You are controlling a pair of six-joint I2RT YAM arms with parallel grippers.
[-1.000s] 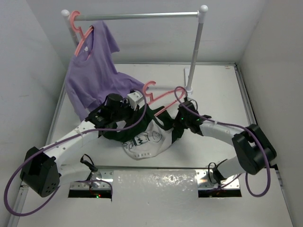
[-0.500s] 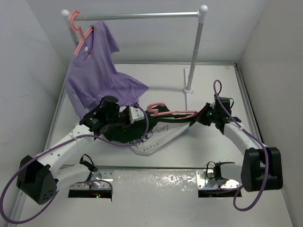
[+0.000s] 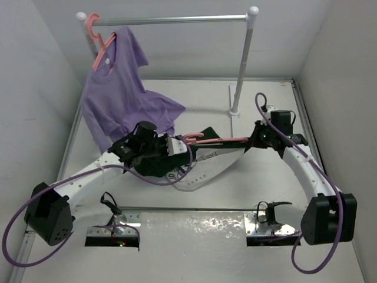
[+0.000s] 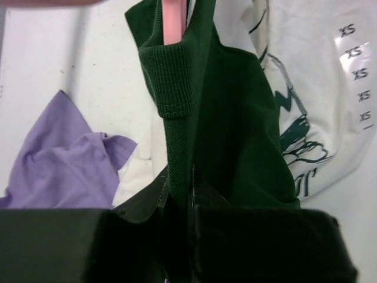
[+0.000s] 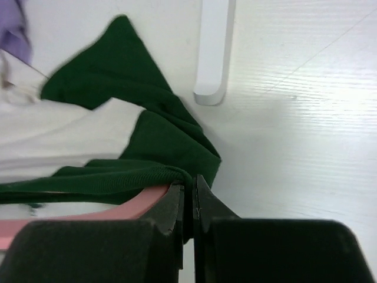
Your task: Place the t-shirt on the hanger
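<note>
Cloth of the t-shirt (image 3: 203, 168) is stretched between the two arms in the middle of the top view. Its dark green part runs along the pink hanger (image 3: 219, 140), and its white body with the black drawing spreads below, toward the lower centre. The hanger lies almost level from left to right, with its hook near the left gripper (image 3: 177, 147). In the left wrist view this gripper (image 4: 191, 203) is clenched on a fold of the green cloth, and the pink bar (image 4: 174, 20) goes into the ribbed collar at the top of the frame. The right gripper (image 5: 188, 203) has its jaws pressed together on a thin edge of green cloth; the end of the hanger touches one finger, but whether it is pinched too, I cannot tell. A purple t-shirt (image 3: 118, 100) hangs on the rack rail (image 3: 177, 19) in the upper left, and its lower part lies on the table (image 3: 265, 188) just beside the left arm.
</note>
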